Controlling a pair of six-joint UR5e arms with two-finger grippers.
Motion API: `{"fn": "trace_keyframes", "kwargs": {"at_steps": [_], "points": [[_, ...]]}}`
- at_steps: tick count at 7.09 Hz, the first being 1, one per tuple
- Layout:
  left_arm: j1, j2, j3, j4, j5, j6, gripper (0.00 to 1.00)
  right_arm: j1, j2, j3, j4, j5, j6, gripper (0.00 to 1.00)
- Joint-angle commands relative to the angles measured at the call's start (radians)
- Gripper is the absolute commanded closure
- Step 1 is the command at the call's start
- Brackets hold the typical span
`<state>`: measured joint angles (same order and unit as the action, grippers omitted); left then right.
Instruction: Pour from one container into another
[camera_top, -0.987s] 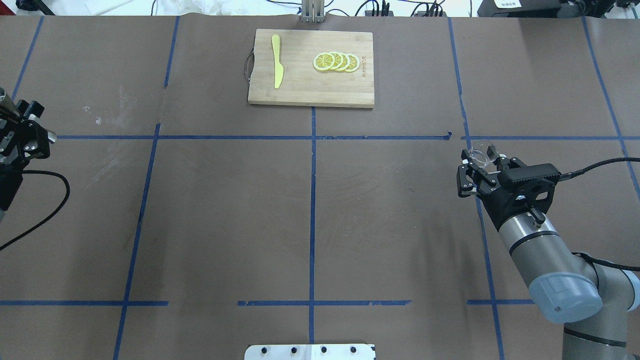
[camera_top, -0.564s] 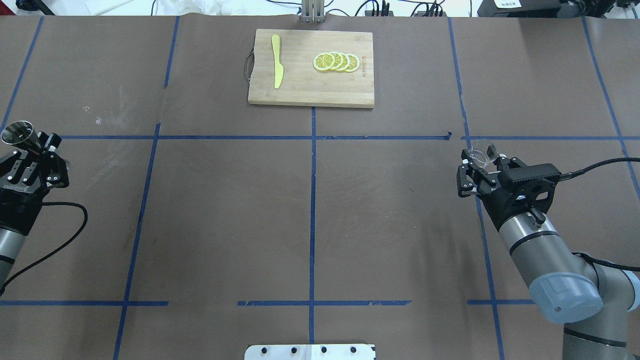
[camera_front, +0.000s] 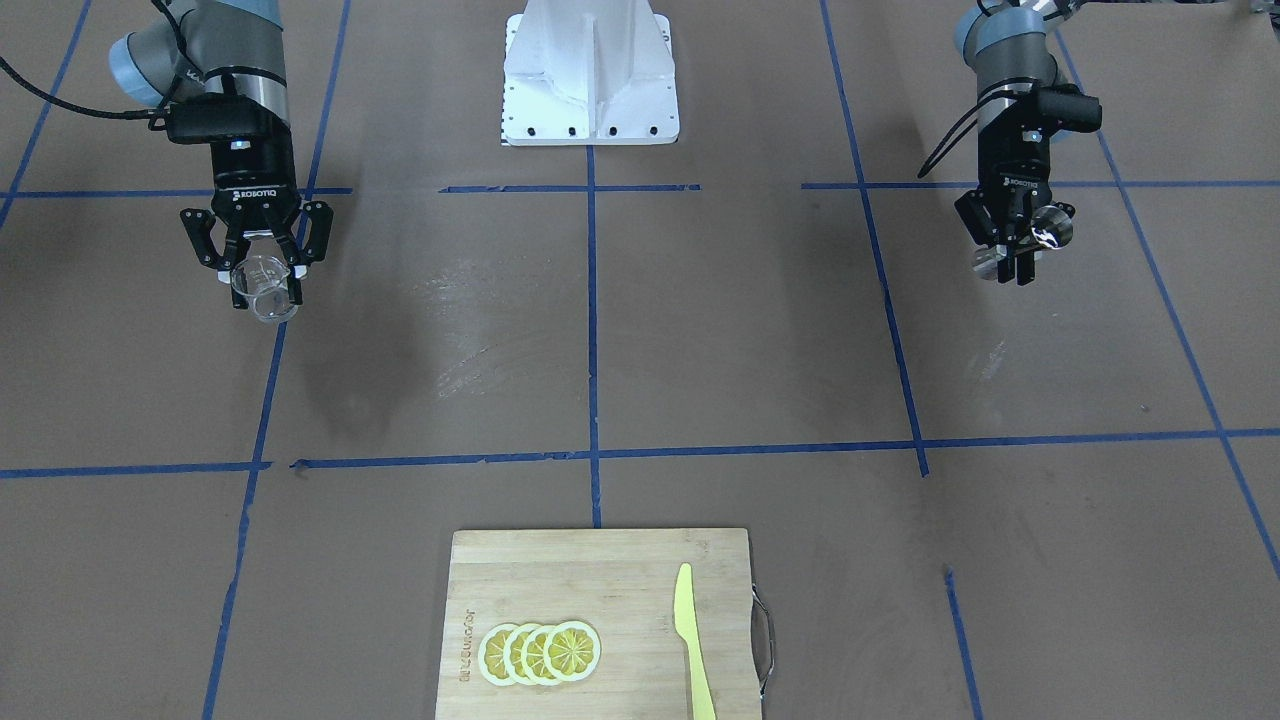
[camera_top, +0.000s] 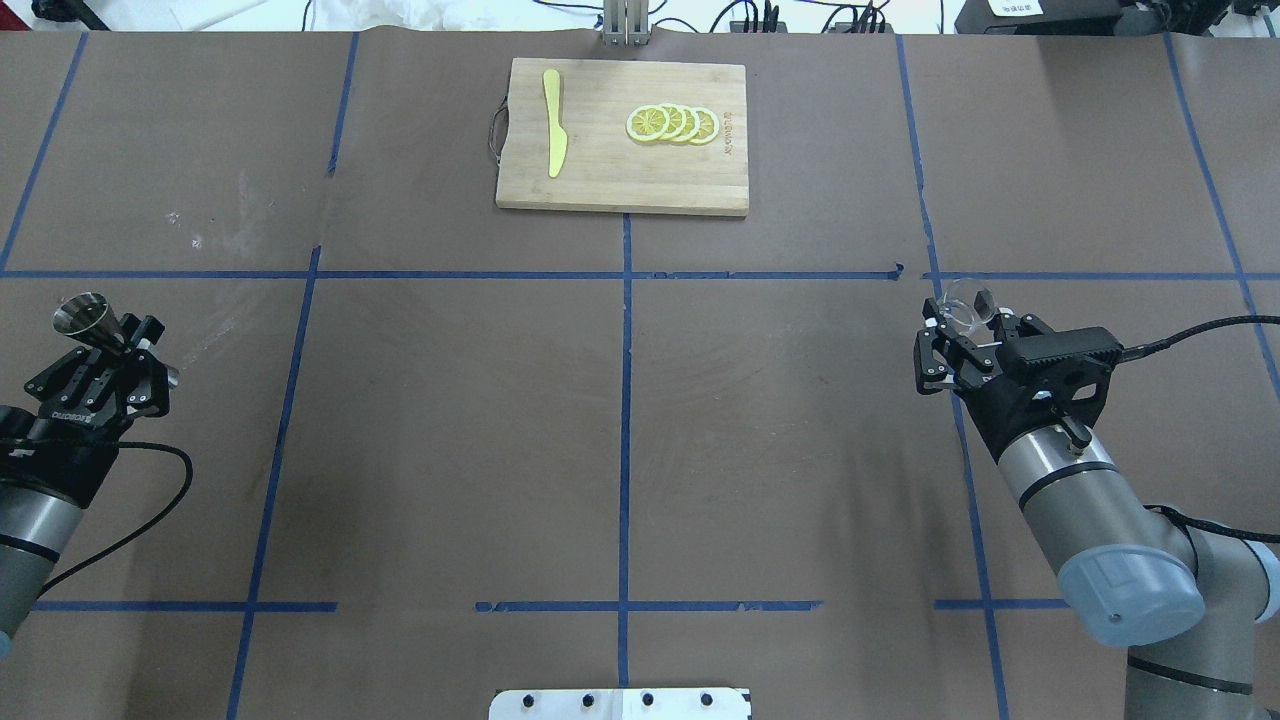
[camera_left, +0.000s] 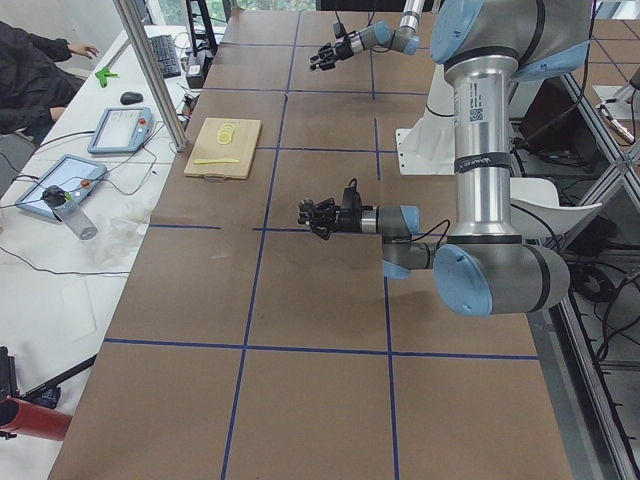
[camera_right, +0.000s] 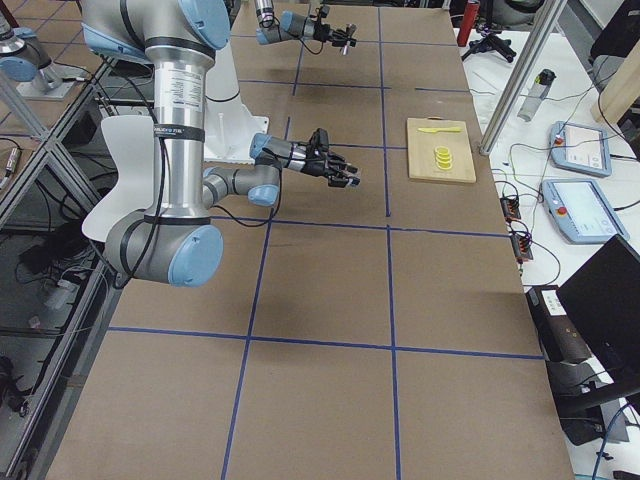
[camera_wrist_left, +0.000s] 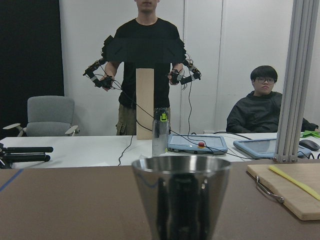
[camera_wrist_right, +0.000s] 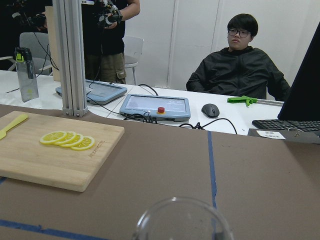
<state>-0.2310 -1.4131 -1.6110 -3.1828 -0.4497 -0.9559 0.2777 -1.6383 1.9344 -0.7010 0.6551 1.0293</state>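
Glass cup (camera_front: 265, 287) (clear) and shiny hourglass jigger (camera_top: 88, 318), both gripped.

I count two grippers on my screens: one left gripper (camera_top: 112, 345) and one right gripper (camera_top: 955, 338). There is one metal jigger (camera_top: 84, 314) and one glass cup (camera_top: 962, 308). I see one cutting board (camera_top: 620, 185), one yellow knife (camera_top: 553, 125) and four lemon slices (camera_top: 672, 123). Two people show: one standing person (camera_wrist_left: 147, 60) and one seated person (camera_wrist_left: 262, 107).
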Motion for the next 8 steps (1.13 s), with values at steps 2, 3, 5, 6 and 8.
{"fn": "trace_keyframes", "kwargs": {"at_steps": [2,3,5,6,8], "points": [[0.021,-0.099,0.106,0.0,0.097,-0.044,1.0,0.0,0.0,0.0,0.0,-0.002,0.003,1.0],[0.022,-0.109,0.106,0.0,0.118,0.018,1.0,0.0,-0.002,0.0,0.0,-0.002,0.005,1.0],[0.022,-0.109,0.109,0.0,0.131,0.098,1.0,0.0,-0.002,-0.003,0.0,-0.003,0.009,1.0],[0.022,-0.109,0.114,0.001,0.134,0.115,1.0,0.0,-0.002,-0.006,0.0,-0.003,0.011,1.0],[0.053,-0.112,0.115,0.0,0.129,0.118,1.0,0.0,-0.003,-0.008,0.0,-0.003,0.011,1.0]]}}
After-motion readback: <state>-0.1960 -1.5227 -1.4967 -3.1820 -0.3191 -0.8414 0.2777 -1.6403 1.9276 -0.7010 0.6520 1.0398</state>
